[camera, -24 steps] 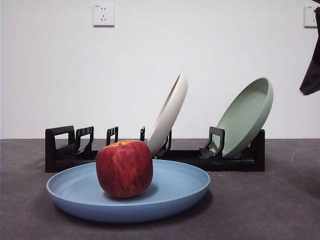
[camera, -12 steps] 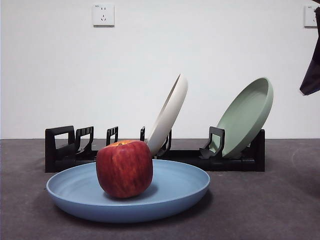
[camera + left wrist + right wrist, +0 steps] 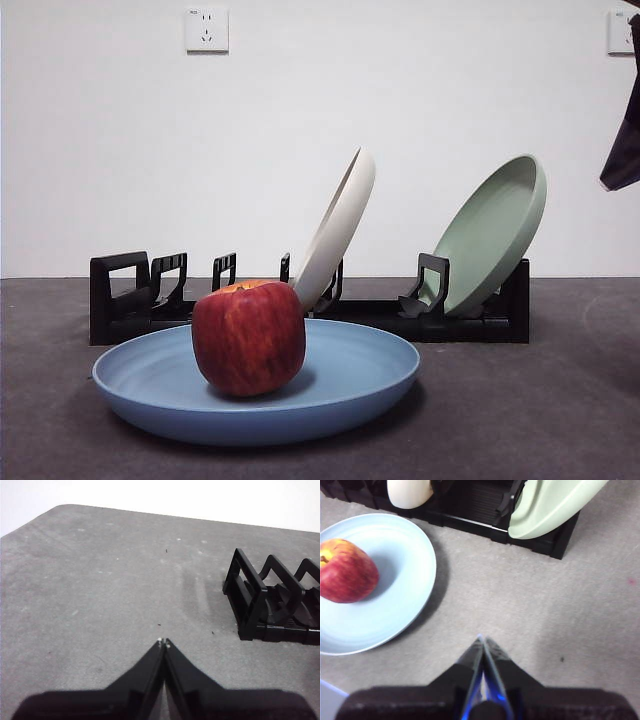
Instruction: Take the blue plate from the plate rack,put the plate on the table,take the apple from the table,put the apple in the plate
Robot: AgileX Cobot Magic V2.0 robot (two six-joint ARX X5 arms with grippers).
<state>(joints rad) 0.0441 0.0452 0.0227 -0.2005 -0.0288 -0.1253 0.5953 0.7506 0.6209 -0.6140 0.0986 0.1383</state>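
Apple (image 3: 248, 337) sits in blue plate (image 3: 350, 385) on table (image 3: 540, 420); task looks done, so left gripper (image 3: 163, 643) and right gripper (image 3: 482, 640) hang closed, empty, clear

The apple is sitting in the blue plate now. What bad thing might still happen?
The apple sits near the middle of the blue plate, but a bump might roll it out. The cream plate and green plate lean in the plate rack; a knock could tip them.

Dark red apple (image 3: 249, 337) upright in blue plate (image 3: 350, 385), on table (image 3: 520, 410) before plate rack (image 3: 120, 300).
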